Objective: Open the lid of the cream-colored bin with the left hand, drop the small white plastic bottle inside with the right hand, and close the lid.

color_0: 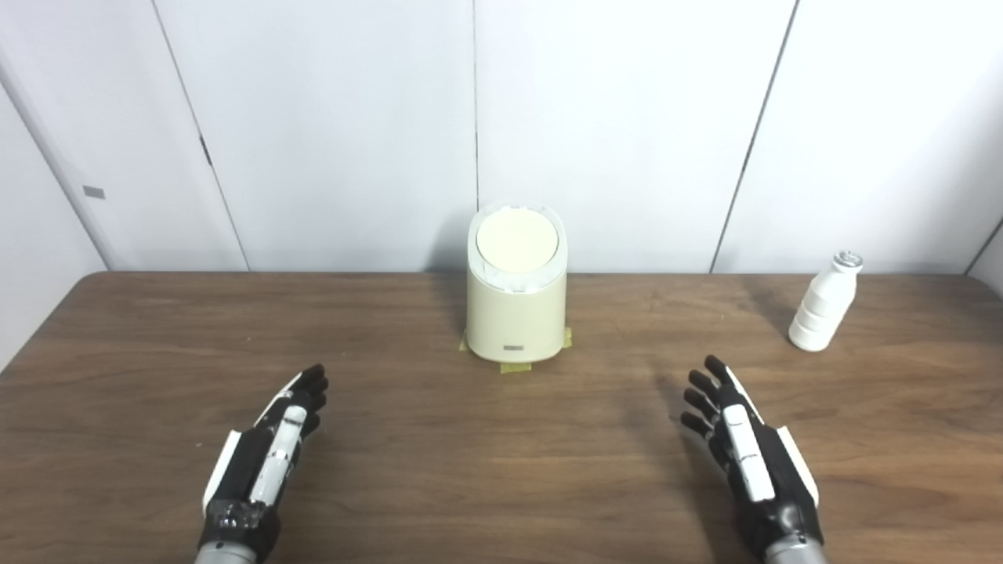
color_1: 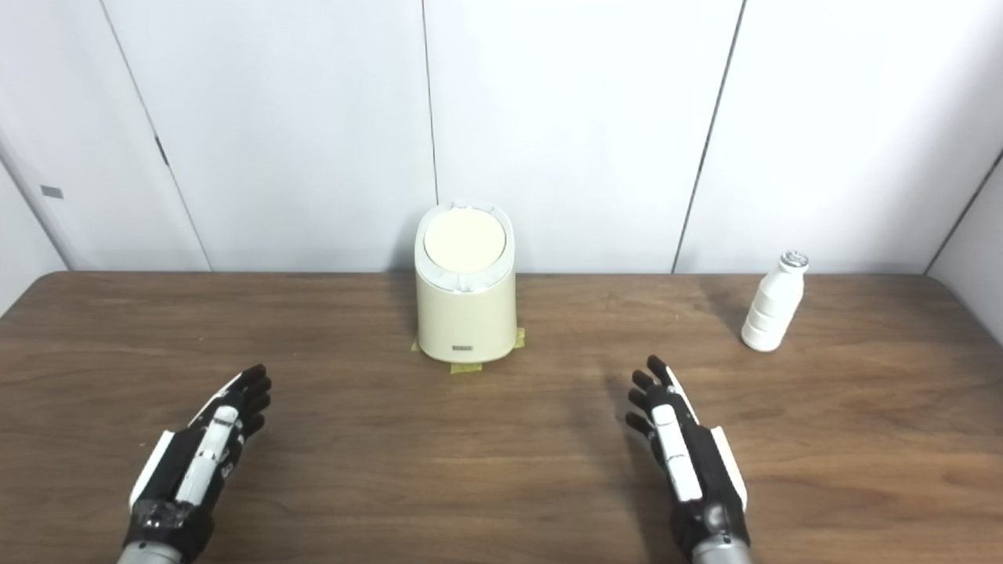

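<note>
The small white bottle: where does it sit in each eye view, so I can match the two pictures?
Left eye view: the small white bottle stands upright at the far right of the table, beyond the right hand.
Right eye view: the same bottle appears further in from the right edge, also upright.
Shared landmark: the cream-colored bin, lid shut, at the table's back middle, left of the bottle in both.

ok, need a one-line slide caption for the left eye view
Start pose: both hands, left and right, open and empty over the table; bin lid closed, bottle upright at far right.
</note>
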### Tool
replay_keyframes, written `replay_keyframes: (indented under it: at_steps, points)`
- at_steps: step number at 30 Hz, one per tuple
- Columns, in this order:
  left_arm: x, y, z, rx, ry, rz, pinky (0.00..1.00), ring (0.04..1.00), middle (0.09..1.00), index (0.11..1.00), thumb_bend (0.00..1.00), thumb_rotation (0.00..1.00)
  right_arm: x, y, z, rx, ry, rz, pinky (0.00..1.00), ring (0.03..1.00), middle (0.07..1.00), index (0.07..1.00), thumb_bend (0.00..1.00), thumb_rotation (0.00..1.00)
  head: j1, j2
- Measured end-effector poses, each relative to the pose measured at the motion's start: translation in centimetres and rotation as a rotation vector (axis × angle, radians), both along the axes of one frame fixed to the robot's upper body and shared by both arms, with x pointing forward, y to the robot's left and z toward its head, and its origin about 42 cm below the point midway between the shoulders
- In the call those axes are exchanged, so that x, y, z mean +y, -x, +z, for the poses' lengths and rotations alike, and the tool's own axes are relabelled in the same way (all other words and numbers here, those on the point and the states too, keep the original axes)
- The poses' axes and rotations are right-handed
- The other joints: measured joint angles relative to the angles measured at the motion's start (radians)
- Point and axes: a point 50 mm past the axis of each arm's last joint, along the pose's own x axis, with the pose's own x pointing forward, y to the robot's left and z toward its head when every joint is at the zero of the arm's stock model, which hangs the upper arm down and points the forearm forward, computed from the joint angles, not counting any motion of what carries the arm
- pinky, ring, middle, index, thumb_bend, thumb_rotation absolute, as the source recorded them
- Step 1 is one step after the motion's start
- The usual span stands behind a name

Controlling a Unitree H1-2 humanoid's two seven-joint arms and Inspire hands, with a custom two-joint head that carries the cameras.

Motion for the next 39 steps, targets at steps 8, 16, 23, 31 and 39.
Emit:
replay_keyframes:
  at_steps: [8, 16, 23, 31, 39]
  points:
    - [0.0, 0.0, 0.0, 0.000, 0.000, 0.000, 0.95, 0.938, 0.926, 0.939, 0.38, 0.79, 0.0, 0.0, 0.0, 0.000, -0.001, -0.001, 0.85, 0.902, 0.918, 0.952, 0.55, 0.88, 0.000, 0.000]
    - [0.0, 0.0, 0.0, 0.000, 0.000, 0.000, 0.96, 0.942, 0.932, 0.941, 0.37, 0.79, 0.0, 0.0, 0.0, 0.000, -0.010, 0.000, 0.86, 0.902, 0.915, 0.955, 0.56, 0.87, -0.002, 0.002]
    - [0.0, 0.0, 0.0, 0.004, -0.004, 0.000, 0.94, 0.920, 0.910, 0.931, 0.44, 0.63, 0.0, 0.0, 0.0, 0.000, -0.013, 0.000, 0.85, 0.898, 0.912, 0.953, 0.56, 0.88, 0.006, -0.008]
    - [-0.9, -1.2, 1.4, -0.024, -0.033, 0.010, 0.93, 0.899, 0.895, 0.920, 0.70, 0.37, 0.0, 0.0, 0.0, 0.000, -0.014, -0.001, 0.86, 0.900, 0.916, 0.954, 0.57, 0.87, 0.008, -0.014]
    - [-3.0, -4.5, 4.4, -0.098, -0.145, 0.005, 0.84, 0.836, 0.871, 0.910, 0.78, 0.27, -0.1, 0.0, 0.0, 0.000, -0.012, -0.001, 0.86, 0.899, 0.913, 0.959, 0.58, 0.89, 0.014, -0.018]
